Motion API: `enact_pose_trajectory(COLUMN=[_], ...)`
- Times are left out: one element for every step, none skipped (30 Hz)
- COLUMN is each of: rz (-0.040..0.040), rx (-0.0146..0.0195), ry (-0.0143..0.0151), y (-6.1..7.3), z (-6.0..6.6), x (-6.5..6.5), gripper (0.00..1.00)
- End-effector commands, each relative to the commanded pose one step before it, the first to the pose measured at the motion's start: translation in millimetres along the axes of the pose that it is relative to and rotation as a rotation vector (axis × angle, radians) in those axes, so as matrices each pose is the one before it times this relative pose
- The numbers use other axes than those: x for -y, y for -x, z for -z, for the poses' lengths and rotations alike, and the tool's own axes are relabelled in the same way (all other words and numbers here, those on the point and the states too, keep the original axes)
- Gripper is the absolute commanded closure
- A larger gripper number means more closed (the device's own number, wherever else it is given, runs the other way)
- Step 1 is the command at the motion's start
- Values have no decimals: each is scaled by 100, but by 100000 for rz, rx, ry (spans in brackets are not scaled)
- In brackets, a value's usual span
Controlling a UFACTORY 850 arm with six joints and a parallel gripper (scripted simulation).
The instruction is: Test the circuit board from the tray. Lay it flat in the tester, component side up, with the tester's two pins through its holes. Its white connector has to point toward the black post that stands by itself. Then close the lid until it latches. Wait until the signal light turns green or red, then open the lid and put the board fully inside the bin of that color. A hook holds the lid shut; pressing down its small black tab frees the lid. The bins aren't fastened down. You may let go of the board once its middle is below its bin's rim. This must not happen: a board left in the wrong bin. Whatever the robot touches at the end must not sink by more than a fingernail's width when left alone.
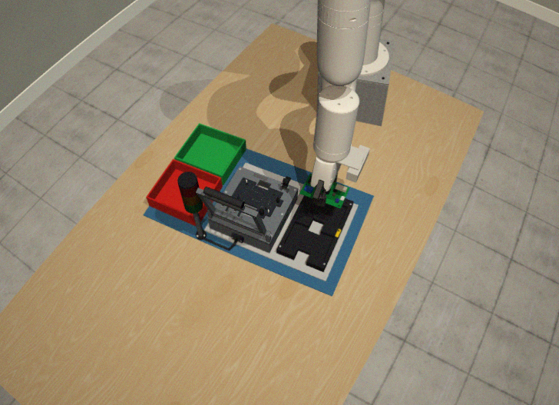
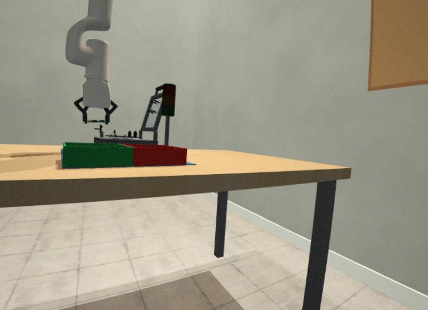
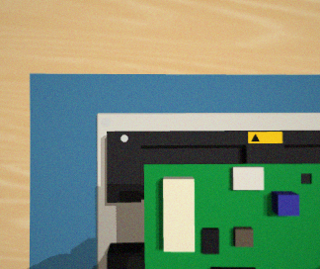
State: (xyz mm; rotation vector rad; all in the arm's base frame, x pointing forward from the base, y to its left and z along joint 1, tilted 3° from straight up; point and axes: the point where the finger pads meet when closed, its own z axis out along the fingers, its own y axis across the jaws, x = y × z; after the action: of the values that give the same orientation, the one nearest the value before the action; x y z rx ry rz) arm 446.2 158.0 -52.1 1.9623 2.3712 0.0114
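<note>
Holding the circuit board (image 3: 233, 213) by its edges in the gripper (image 2: 96, 120), lifted above the tray (image 1: 315, 238). Thin, rigid, light; likely slippery at edges. Keep grip off raised components, white connector (image 3: 179, 214) included.

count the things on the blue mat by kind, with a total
bins: 2, green bin and red bin
tester: 1, lid up
signal light: 1
tray: 1
circuit board: 1, held in the tool above the tray
total: 6
</note>
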Motion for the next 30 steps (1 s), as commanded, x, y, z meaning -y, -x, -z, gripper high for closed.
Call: enact_pose_trajectory(rz=[61, 0, 0, 0, 0, 0, 0, 0, 0, 0, 0, 0, 0, 0, 0, 0, 0, 0, 0, 0, 0, 0, 0, 0, 0, 0, 0, 0, 0, 0], rx=[1064, 0, 0, 0, 0, 0, 0, 0, 0, 0, 0, 0, 0, 0, 0, 0, 0, 0, 0, 1, 0, 0, -1, 0, 0, 0, 0, 0, 0, 0], ry=[-3603, 0, 0, 0, 0, 0, 0, 0, 0, 0, 0, 0, 0, 0, 0, 0, 0, 0, 0, 0, 0, 0, 0, 0, 0, 0, 0, 0, 0, 0], y=[1190, 321, 347, 371, 394, 416, 437, 457, 0, 0, 475, 491, 507, 521, 534, 544, 553, 560, 565, 568, 567, 564, 557, 549, 535, 0, 0, 518, 497, 473], z=[162, 24, 25, 27, 29, 31, 32, 33, 0, 0, 35, 36, 37, 38, 39, 40, 41, 41, 41, 42, 42, 41, 41, 40, 39, 0, 0, 38, 36, 35], x=[-539, -111, -119, -128, -136, -144, -151, -157, 0, 0, -164, -169, -174, -180, -184, -188, -191, -193, -194, -196, -196, -194, -192, -189, -185, 0, 0, -179, -171, -163], gripper=[21, 21, 21, 21, 21, 21, 21, 21, 21, 21, 21, 21, 21, 21, 21, 21, 21, 21, 21, 21, 21, 21, 21, 21, 21, 21, 21, 21, 21, 21])
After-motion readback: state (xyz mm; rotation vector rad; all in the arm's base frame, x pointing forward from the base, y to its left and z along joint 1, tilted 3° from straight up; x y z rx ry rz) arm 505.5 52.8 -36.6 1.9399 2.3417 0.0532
